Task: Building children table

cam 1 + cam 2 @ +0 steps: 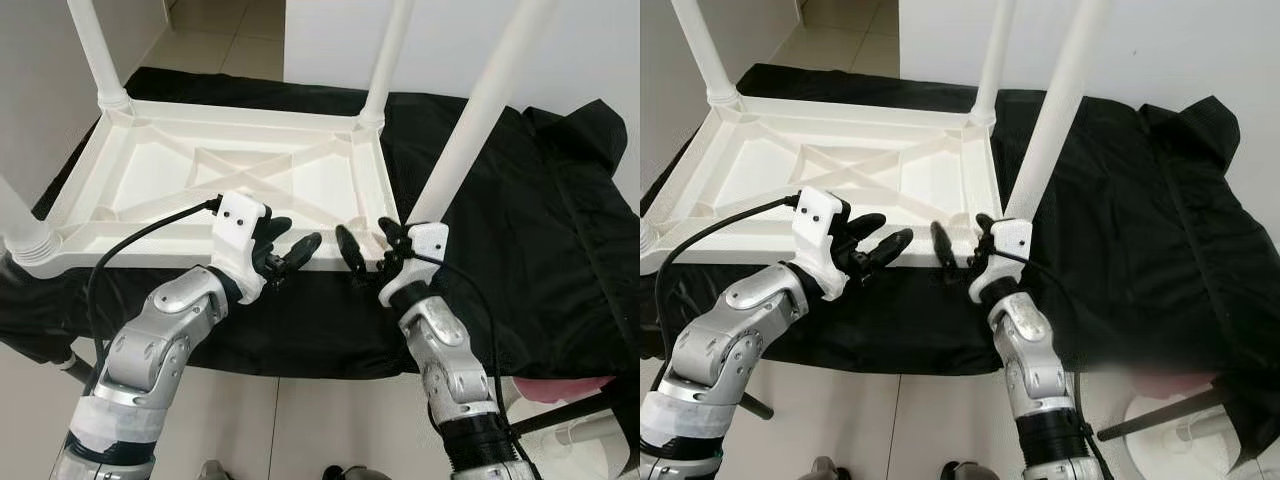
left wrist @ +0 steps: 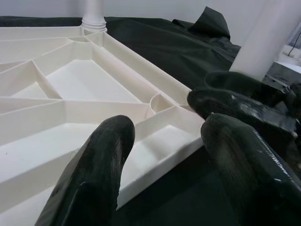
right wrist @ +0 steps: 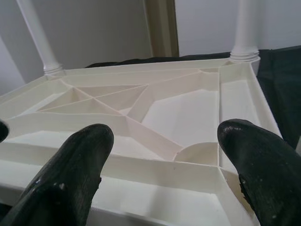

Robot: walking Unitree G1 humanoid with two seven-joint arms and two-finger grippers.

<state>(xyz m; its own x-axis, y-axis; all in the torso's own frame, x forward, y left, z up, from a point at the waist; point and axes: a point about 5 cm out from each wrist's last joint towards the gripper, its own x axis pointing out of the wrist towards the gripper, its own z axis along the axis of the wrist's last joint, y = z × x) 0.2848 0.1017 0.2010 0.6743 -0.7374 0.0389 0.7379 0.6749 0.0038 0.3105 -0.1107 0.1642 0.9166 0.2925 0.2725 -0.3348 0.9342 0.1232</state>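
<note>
While the upturned white table (image 1: 240, 175) lies legs-up on the black cloth (image 1: 540, 230), left gripper (image 1: 290, 253) and right gripper (image 1: 365, 250) hover spread-fingered at its near rim, which looks light, stiff, slick plastic best gripped there.

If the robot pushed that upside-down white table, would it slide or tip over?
The white table would probably slide as one stiff piece: its underside is ribbed and it lies flat on the black cloth, which may bunch. Tipping seems unlikely. It looks like light plastic.
</note>
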